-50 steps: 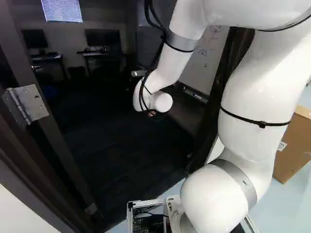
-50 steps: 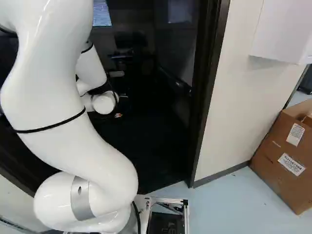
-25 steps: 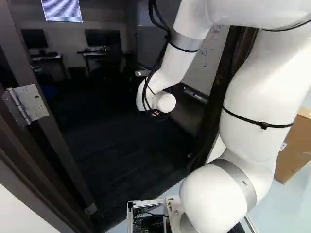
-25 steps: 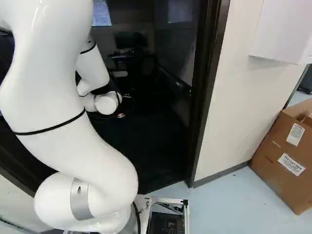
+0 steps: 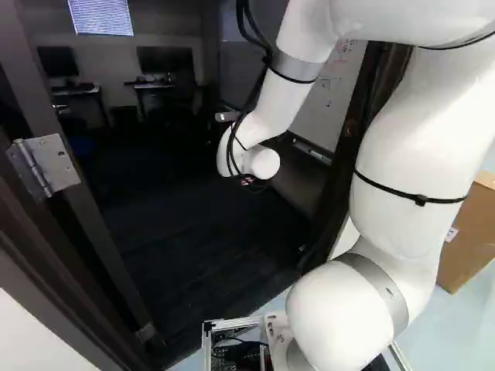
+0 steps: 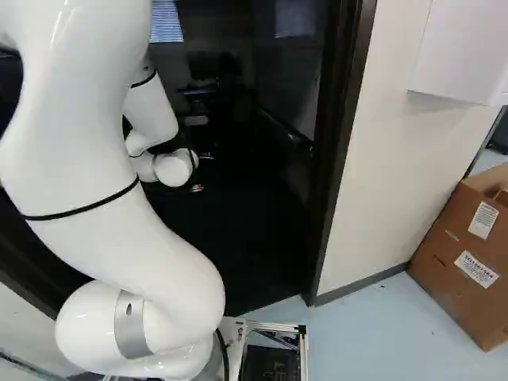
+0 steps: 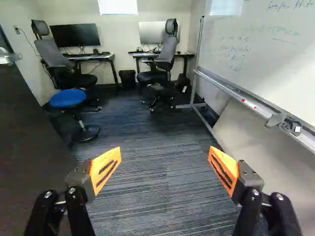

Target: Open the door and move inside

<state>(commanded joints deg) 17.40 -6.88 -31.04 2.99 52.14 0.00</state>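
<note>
Carpet (image 7: 157, 182) lies ahead (the door (image 7: 27, 142) stands open).

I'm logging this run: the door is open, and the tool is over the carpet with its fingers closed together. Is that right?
Not quite: the wrist view shows the tool with its fingers wide apart. The door is open and the tool is over the carpet, as you say.

White arm (image 5: 410, 162), grey rings (image 5: 294, 66), black cables (image 5: 268, 52).
</note>
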